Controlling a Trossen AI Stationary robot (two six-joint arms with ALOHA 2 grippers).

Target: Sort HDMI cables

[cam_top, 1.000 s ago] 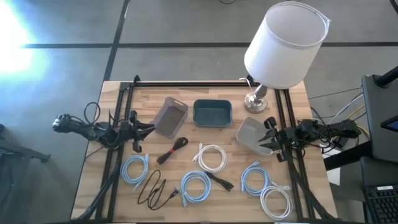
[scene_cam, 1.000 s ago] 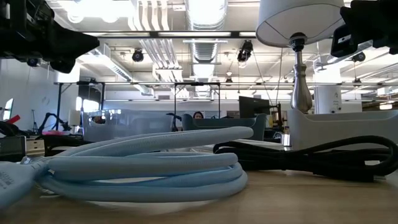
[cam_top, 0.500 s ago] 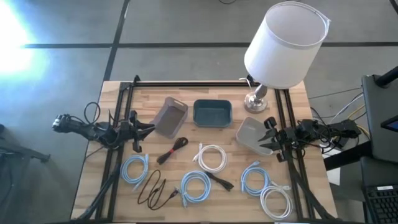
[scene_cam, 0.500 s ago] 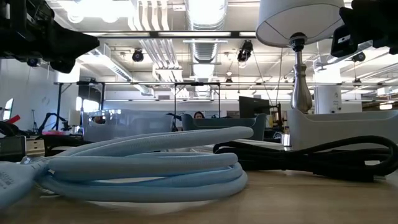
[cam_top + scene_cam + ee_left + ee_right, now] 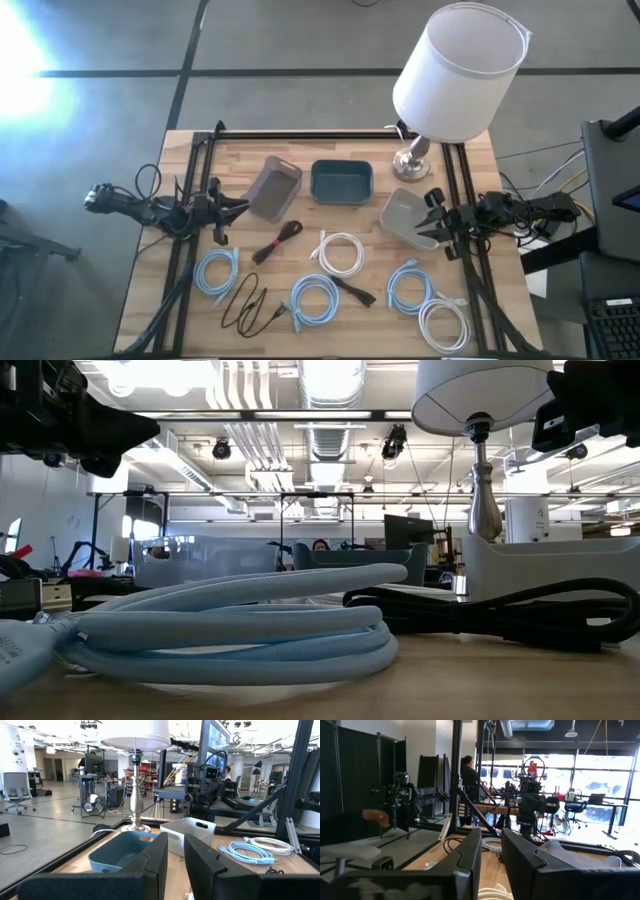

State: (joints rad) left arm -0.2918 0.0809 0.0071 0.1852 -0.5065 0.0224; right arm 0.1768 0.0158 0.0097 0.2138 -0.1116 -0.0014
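In the high view the cables lie on the near half of the wooden table. There are three light-blue coils [image 5: 217,272] [image 5: 315,300] [image 5: 408,287], two white coils [image 5: 342,250] [image 5: 443,323] and thin black cables [image 5: 278,241] [image 5: 247,305] [image 5: 352,290]. My left gripper [image 5: 240,207] hovers at the table's left side, pointing right, beside a grey bin. My right gripper [image 5: 425,218] hovers at the right side, pointing left, over a pale bin. Each wrist view shows its fingers [image 5: 176,842] [image 5: 491,837] a narrow gap apart with nothing between them.
Three bins stand in a row on the far half: grey [image 5: 274,186], blue [image 5: 341,181] and pale [image 5: 405,215]. A lamp with a big white shade [image 5: 458,70] stands at the far right corner. A black frame runs along the table's sides. A person [image 5: 470,775] stands in the room beyond.
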